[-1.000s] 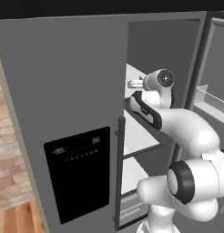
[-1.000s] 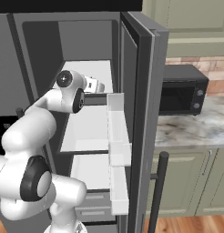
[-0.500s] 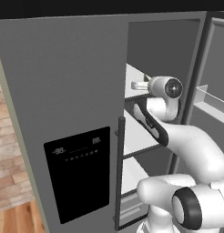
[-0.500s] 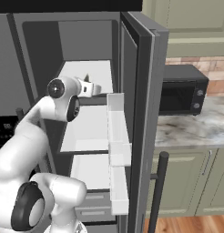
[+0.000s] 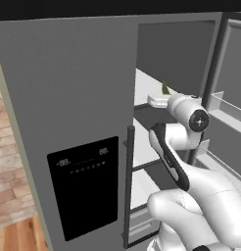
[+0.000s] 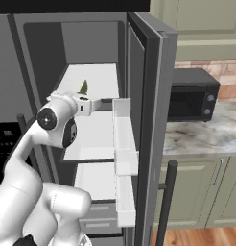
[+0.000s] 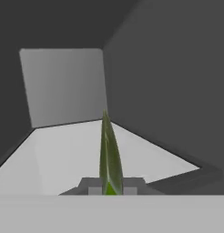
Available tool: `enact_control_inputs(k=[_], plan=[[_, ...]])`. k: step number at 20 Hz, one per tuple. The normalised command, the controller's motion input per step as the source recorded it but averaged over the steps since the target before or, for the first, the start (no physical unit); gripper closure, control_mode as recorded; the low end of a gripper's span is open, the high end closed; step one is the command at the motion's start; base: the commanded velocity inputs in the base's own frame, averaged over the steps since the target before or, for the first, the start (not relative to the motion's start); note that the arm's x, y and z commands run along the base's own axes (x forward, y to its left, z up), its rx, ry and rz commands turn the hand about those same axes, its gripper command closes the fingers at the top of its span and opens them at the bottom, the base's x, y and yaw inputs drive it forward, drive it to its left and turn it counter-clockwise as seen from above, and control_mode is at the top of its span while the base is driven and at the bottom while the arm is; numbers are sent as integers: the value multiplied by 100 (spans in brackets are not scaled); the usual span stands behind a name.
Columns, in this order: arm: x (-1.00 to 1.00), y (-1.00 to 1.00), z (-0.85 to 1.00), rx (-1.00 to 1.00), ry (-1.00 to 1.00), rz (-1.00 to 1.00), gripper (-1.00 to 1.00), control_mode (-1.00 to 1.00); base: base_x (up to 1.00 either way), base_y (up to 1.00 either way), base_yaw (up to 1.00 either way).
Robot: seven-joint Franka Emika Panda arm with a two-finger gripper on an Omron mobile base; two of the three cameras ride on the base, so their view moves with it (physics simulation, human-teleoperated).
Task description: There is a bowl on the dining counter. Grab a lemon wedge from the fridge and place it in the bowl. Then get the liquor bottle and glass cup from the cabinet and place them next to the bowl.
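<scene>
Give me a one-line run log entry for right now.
stage: fetching tiny yellowish-green lemon wedge | site: white upper shelf of open tall grey fridge | pincer: at wedge, grip unconfirmed | bowl: pending

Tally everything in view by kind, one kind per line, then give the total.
Fridge: 1
Lemon wedge: 1
Microwave: 1
Gripper: 1
Total: 4
</scene>
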Motion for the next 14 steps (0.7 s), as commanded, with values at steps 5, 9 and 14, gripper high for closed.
enact_control_inputs(k=[5,9,14], plan=[[-71,0,22,0,-2,0,100,-100,0,0,0],[-74,0,27,0,0,0,100,-100,0,0,0],[-68,0,36,0,0,0,100,-100,0,0,0]])
